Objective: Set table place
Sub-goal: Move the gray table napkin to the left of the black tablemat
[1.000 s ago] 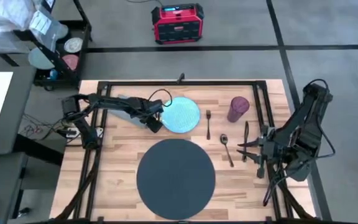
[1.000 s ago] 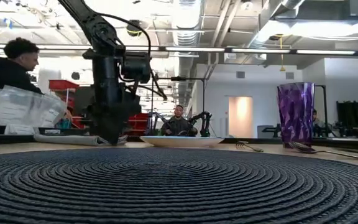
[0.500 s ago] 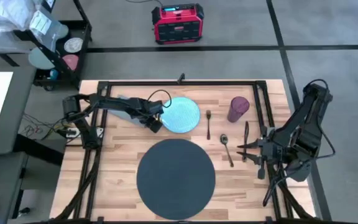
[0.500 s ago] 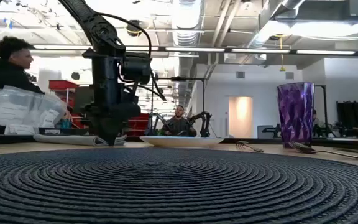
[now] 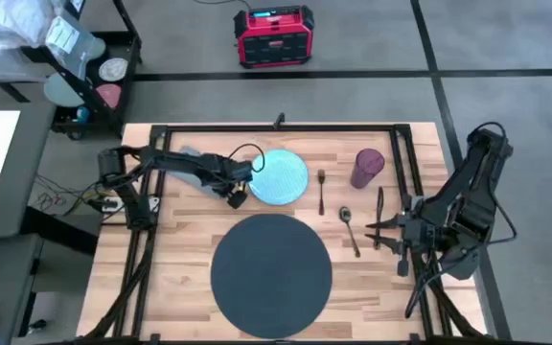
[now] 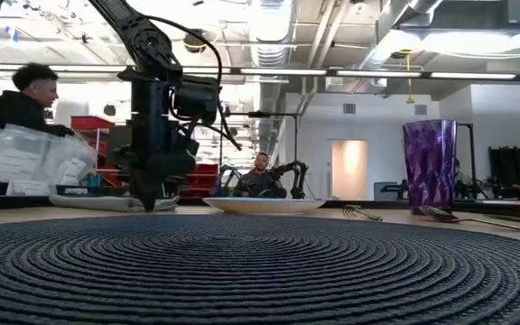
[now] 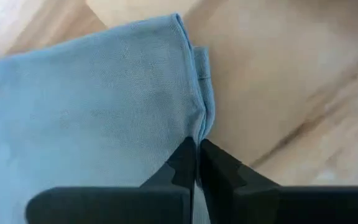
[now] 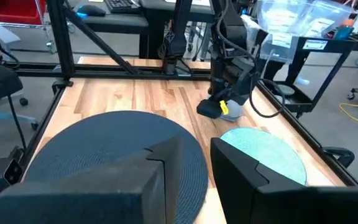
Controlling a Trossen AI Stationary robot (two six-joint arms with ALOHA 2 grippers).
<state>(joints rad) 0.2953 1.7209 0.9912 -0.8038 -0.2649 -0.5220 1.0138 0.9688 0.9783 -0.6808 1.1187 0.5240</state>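
the left gripper [image 5: 237, 198] is pinching the grey napkin [image 7: 98, 118] edge with fingers closed, left of the teal plate [image 5: 281, 176]; next, i judge, carrying it beside the mat [image 5: 270, 268]

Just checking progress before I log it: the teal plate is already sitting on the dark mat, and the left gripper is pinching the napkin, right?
Not quite. The high view shows the plate on bare table beyond the mat, not on it. The rest holds: the left gripper is shut on the napkin edge.
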